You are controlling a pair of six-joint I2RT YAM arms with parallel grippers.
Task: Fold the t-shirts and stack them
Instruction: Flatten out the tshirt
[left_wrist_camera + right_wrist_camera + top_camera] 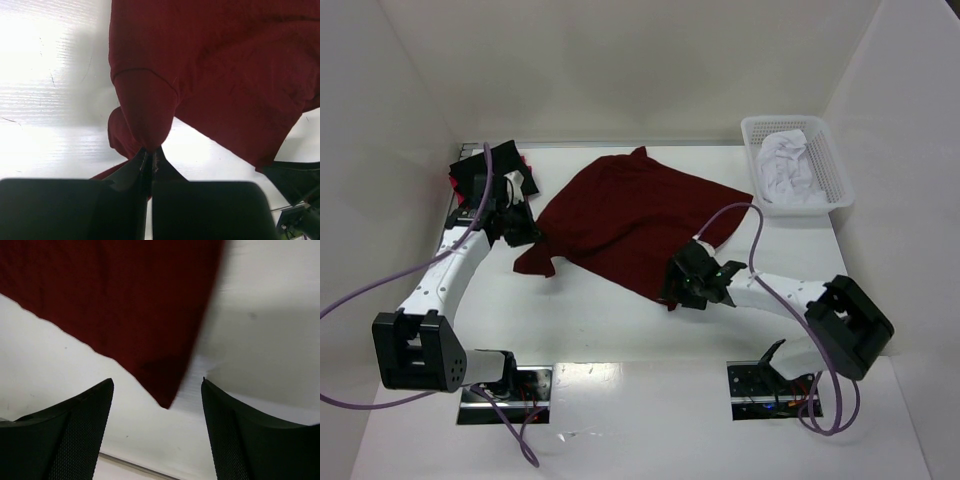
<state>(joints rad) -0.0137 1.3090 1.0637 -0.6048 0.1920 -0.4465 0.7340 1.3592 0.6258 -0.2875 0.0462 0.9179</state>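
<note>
A large dark maroon t-shirt (630, 220) lies spread and rumpled across the middle of the table. My left gripper (525, 235) is shut on its left sleeve (145, 115), pinching the bunched cloth between the fingers (132, 167). My right gripper (672, 290) is open and empty, its fingers (80, 425) straddling the shirt's near corner (165, 390) just above the table. A folded black shirt (505, 165) with a bit of bright pink (454, 182) beside it lies at the far left, behind the left arm.
A white basket (832, 170) holding crumpled white cloth (787, 160) stands at the back right. White walls close in the table on the left, back and right. The right arm's purple cable (752, 225) arcs over the shirt's right edge.
</note>
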